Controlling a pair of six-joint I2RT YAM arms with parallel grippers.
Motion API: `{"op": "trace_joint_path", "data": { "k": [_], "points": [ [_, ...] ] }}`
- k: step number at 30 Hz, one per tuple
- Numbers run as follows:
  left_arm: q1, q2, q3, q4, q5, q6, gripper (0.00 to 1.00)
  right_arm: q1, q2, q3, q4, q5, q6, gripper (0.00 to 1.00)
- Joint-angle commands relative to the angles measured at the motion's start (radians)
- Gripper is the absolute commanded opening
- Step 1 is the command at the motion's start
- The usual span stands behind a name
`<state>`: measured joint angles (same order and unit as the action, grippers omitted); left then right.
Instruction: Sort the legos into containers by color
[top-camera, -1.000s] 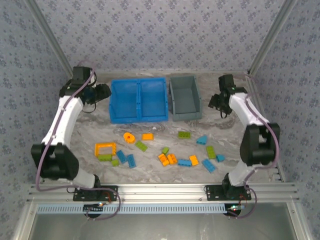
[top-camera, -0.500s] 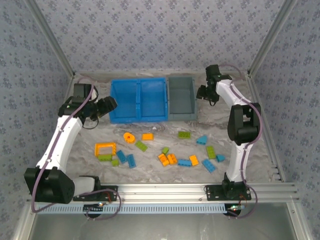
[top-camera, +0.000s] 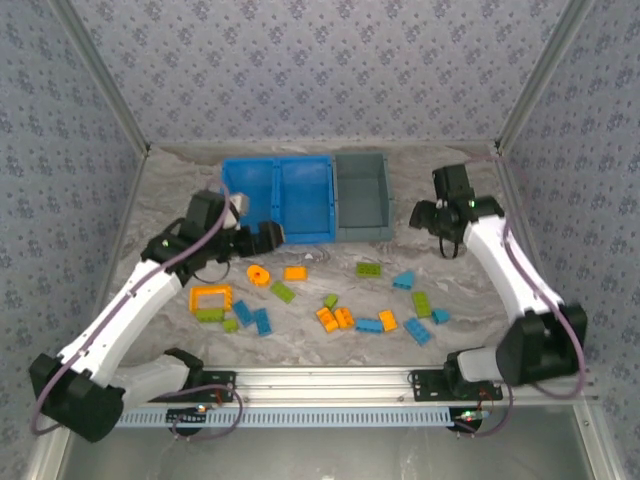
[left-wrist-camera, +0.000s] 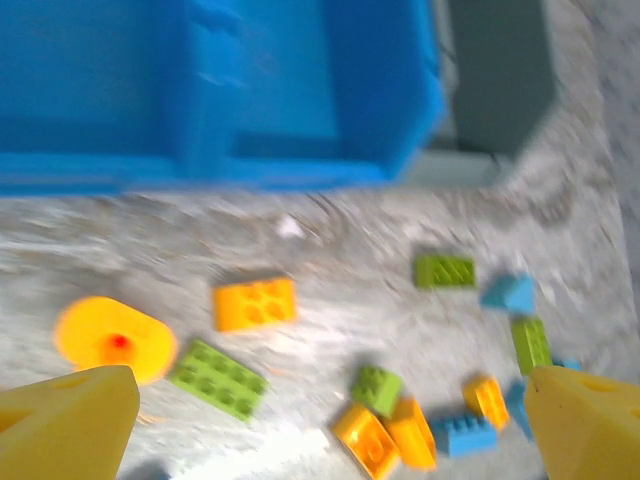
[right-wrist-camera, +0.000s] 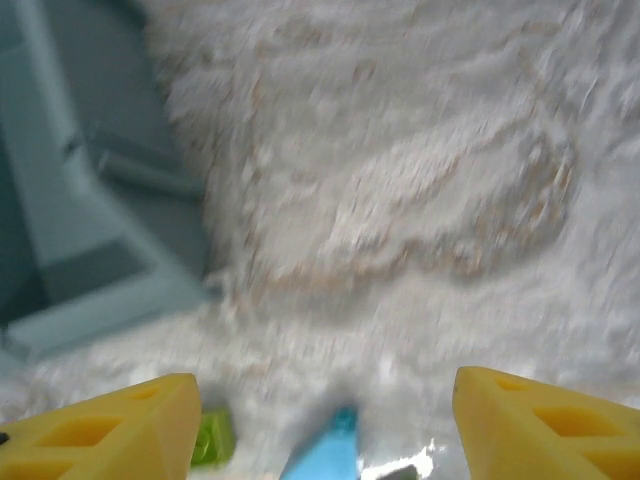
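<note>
**Containers.** The blue bin (top-camera: 300, 236) stands at the far middle of the table (top-camera: 300, 350). Its long axis runs left to right, with the two compartments side by side. The grey bin (top-camera: 363, 231) sits against the blue bin's right wall, long axis running near to far, open side up.

**Legos.** The legos (top-camera: 344, 317) lie scattered on the table in front of both bins, apart from them.
- The orange frame (top-camera: 210, 298) lies flat at the left end of the scatter, long axis left to right.
- The orange round piece (top-camera: 258, 274) lies just beyond the frame to the right.
- An orange brick (top-camera: 294, 273) lies beside the round piece, also pointing left to right.
- A lime brick (top-camera: 283, 291) lies on a diagonal just nearer than these two.

**Grippers.**
- The left gripper (left-wrist-camera: 328, 380) has its jaws spread wide and holds nothing. It is poised before the blue bin's left compartment, close to the orange round piece.
- The right gripper (right-wrist-camera: 325, 380) has its fingers apart with nothing between them. It is over bare table to the right of the grey bin.

**Changes.**
- A second ago the grey bin stood skewed and apart from the blue bin. It is now squared against it.
- The left gripper has come round from the blue bin's left side to its front.
- Half a second ago the right gripper was at the grey bin's right wall. It has since drawn back to the right.
- The legos lie as before.
</note>
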<state>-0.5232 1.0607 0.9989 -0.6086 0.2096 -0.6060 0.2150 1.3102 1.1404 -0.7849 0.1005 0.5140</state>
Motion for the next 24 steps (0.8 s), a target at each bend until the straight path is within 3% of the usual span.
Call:
{"op": "trace_joint_path", "data": {
  "k": [1, 5, 9, 15, 24],
  "points": [
    [-0.153, -0.093, -0.075, 0.094, -0.089, -0.051, 0.99, 0.061, -0.034, -0.14, -0.042, -0.037, 0.096, 0.73],
    [-0.357, -0.163, -0.165, 0.146, -0.228, -0.109, 0.99, 0.088, -0.068, -0.261, 0.001, -0.107, 0.133, 0.76],
    [-0.464, -0.181, -0.222, 0.178, -0.312, -0.164, 0.99, 0.09, -0.025, -0.308, 0.071, -0.158, 0.124, 0.77],
    [-0.53, -0.163, -0.231, 0.186, -0.366, -0.191, 0.99, 0.114, 0.074, -0.304, 0.111, -0.194, 0.052, 0.76],
    [-0.538, -0.153, -0.227, 0.19, -0.362, -0.192, 0.99, 0.138, 0.162, -0.294, 0.092, -0.143, -0.023, 0.76]
  ]
}}
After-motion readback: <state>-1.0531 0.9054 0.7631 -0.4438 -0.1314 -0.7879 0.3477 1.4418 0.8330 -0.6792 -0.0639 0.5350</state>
